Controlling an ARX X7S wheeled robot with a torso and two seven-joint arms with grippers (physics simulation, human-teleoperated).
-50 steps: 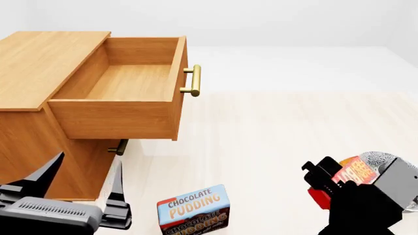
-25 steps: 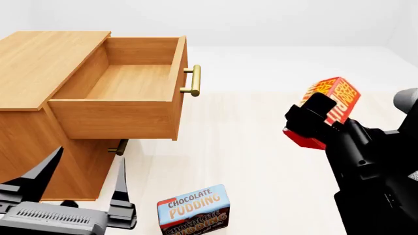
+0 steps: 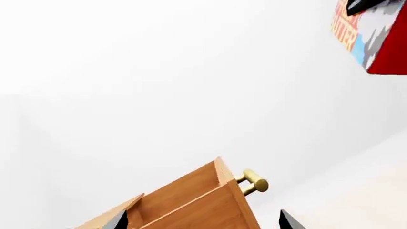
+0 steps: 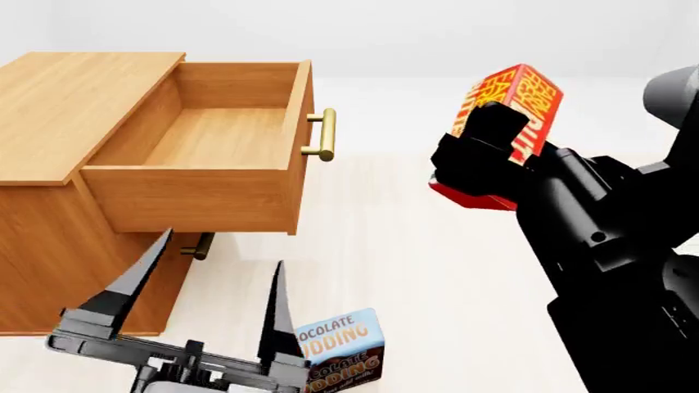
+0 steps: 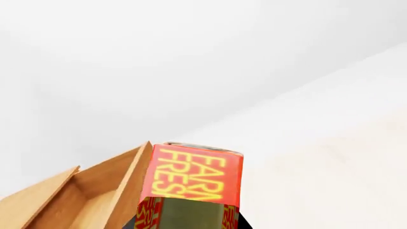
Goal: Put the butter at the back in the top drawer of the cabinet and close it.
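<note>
Currently right gripper (image 4: 492, 155) clamps the small red-orange butter box (image 4: 513, 102), right of the open light-brown wooden top drawer (image 4: 208, 135); left gripper (image 4: 202, 307) gapes empty. Risk: box clips drawer front, slips.

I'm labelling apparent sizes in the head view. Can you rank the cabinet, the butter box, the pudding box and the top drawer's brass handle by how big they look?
1. cabinet, by far the largest.
2 and 3, unranked. butter and pudding box look similar, and the pudding box is cut off by the picture's edge.
4. brass handle, smallest.
</note>
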